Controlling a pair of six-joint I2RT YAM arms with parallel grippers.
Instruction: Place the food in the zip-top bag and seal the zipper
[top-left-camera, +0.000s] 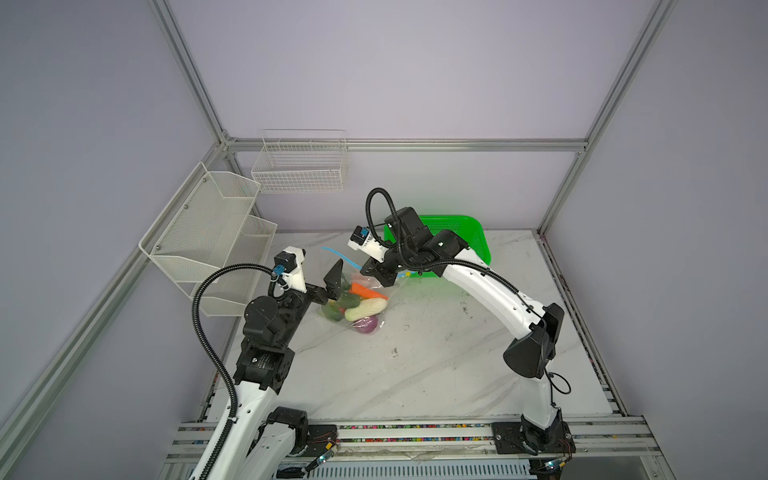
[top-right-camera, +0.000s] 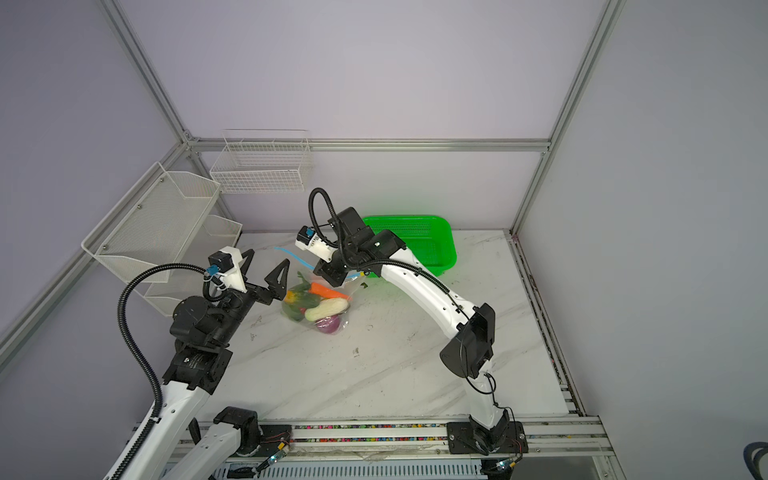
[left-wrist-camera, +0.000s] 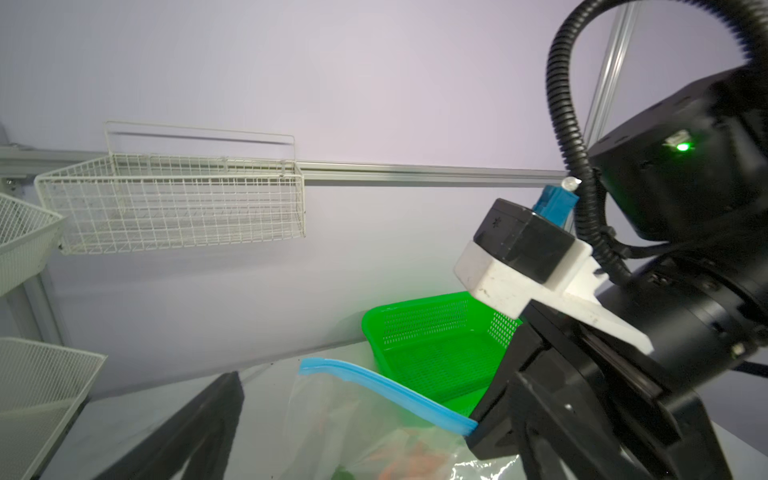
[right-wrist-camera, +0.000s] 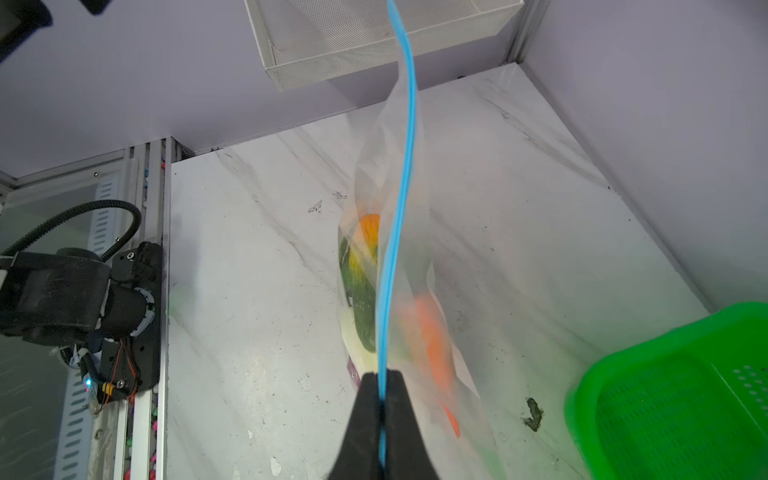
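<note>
Clear bag (right-wrist-camera: 419, 166) with light blue zipper (right-wrist-camera: 386, 291), green perforated basket (top-left-camera: 457, 226), white grey-veined table (top-left-camera: 415, 353).

The left gripper (top-right-camera: 269, 257) hovers with its jaws spread wide. The right gripper (right-wrist-camera: 381, 384), reaching left past the middle, has its jaws pressed together.

no readable text, labels, numbers anywhere

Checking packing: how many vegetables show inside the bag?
4 clear: carrot nearest the zipper, white oblong below it, purple onion lowest, green-yellow piece beside them; more may be hidden.
</note>
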